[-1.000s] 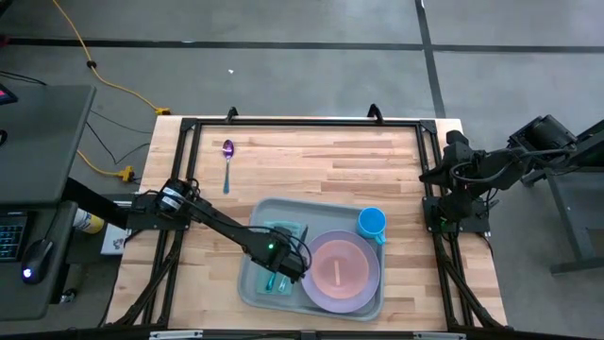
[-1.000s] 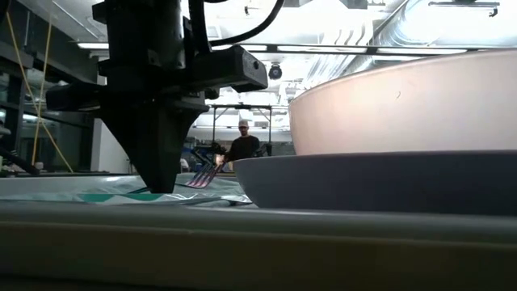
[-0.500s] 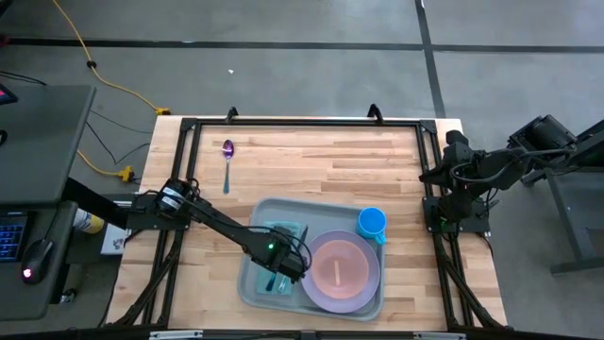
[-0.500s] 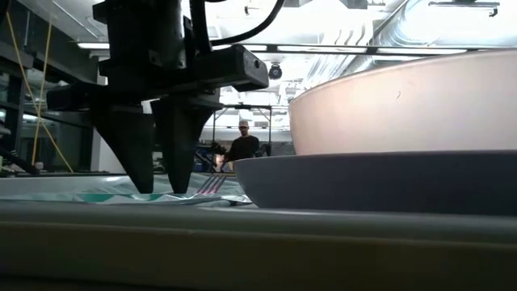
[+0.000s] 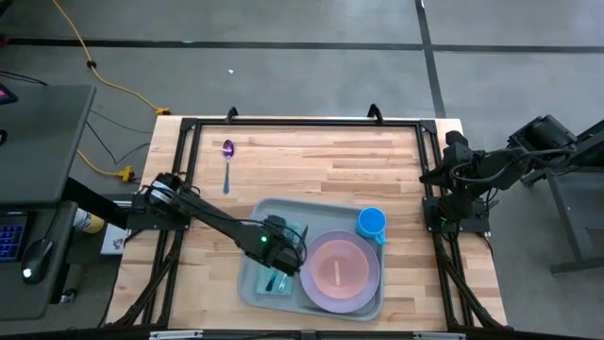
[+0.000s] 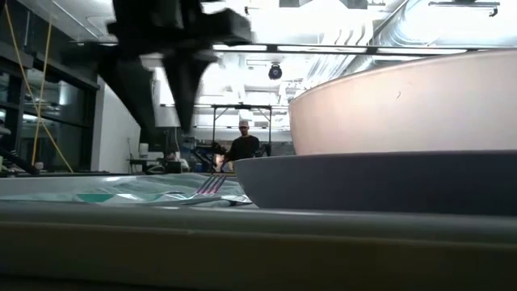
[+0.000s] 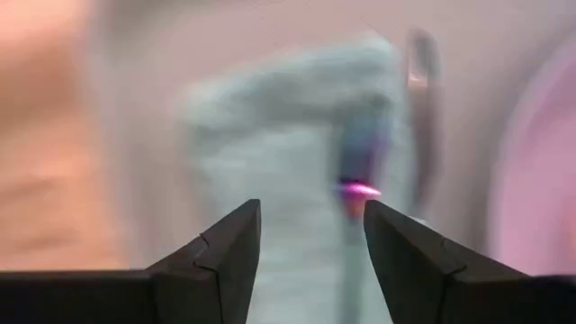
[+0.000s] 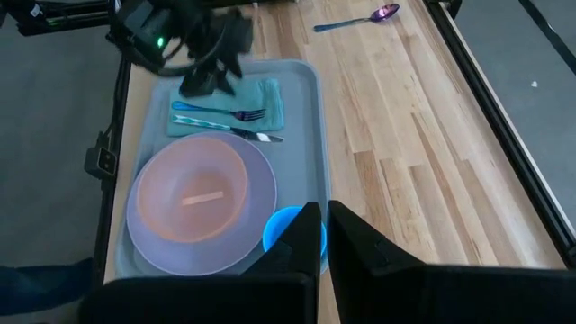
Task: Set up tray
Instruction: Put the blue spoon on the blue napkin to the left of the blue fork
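Directly beneath the left pincer (image 5: pixel 276 247) lies the teal napkin (image 8: pixel 236 106), spread at one end of the tray (image 5: pixel 260 212), with a fork (image 8: pixel 220 110) and a knife (image 8: pixel 241 132) laid side by side on it. The pincer's fingers stand spread with nothing between them, hovering clear above the cutlery; judging by that, it is not gripping anything and the fork rests on its own weight. Beside the pincer, toward the middle of the tray, a pink bowl (image 5: pixel 336 267) sits inside a lavender plate (image 8: pixel 261 175), and a blue cup (image 5: pixel 372 223) stands at the tray's far corner beyond them. The napkin-and-cutlery group beside the plate reads as a place setting, so each piece seems grouped for serving. A purple spoon (image 5: pixel 227 162) lies well apart from the pincer on the bare table (image 5: pixel 321 161), outside the tray, probably the piece not yet brought in. The right pincer (image 8: pixel 325 236) waits high above the table's right side, pressed together and empty.

From table height, the tray's rim and the plate hide most of the napkin, and only the fork's tines show. The left wrist view is too smeared to separate fork from knife. A person stands far off in the room behind.
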Robot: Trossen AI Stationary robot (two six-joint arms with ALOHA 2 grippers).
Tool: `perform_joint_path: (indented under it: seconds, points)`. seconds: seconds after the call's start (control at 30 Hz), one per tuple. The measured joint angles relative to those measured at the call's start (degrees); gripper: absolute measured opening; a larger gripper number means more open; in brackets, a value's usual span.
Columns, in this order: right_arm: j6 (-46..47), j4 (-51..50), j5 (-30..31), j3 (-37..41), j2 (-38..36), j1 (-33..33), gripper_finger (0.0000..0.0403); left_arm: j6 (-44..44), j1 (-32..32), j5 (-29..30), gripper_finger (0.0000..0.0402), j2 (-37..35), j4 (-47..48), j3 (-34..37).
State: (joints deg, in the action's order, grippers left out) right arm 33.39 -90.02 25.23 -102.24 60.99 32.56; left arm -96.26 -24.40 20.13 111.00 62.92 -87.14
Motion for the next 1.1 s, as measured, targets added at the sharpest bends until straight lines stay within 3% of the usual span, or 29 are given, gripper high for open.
perform_joint_path:
  seconds: [0.2, 0.43, 0.83, 0.93, 1.1]
  points:
    - [0.00, 0.00, 0.29, 0.00, 0.00, -0.02, 0.0000, 2.44, 2.46, 2.05, 0.0212, -5.29, 13.53, -1.40]
    - [0.00, 0.02, 1.28, 0.00, -0.02, -0.02, 0.0000, 16.56, 12.58, 2.97, 0.0204, -11.39, 23.88, -1.41]
    - [3.62, 0.00, 1.44, 0.00, -1.51, -0.02, 0.0000, 43.34, 38.25, 0.26, 0.0210, -17.48, 20.71, 4.11]
    - [3.93, 0.00, 1.96, 0.00, -1.84, -0.02, 0.0000, 46.31, 42.50, -0.58, 0.0222, -17.72, 18.69, 6.65]
    - [4.55, 0.00, 3.34, 0.00, -1.84, 0.00, 0.0000, 52.58, 48.60, -6.77, 0.0254, -17.97, 10.17, 14.25]
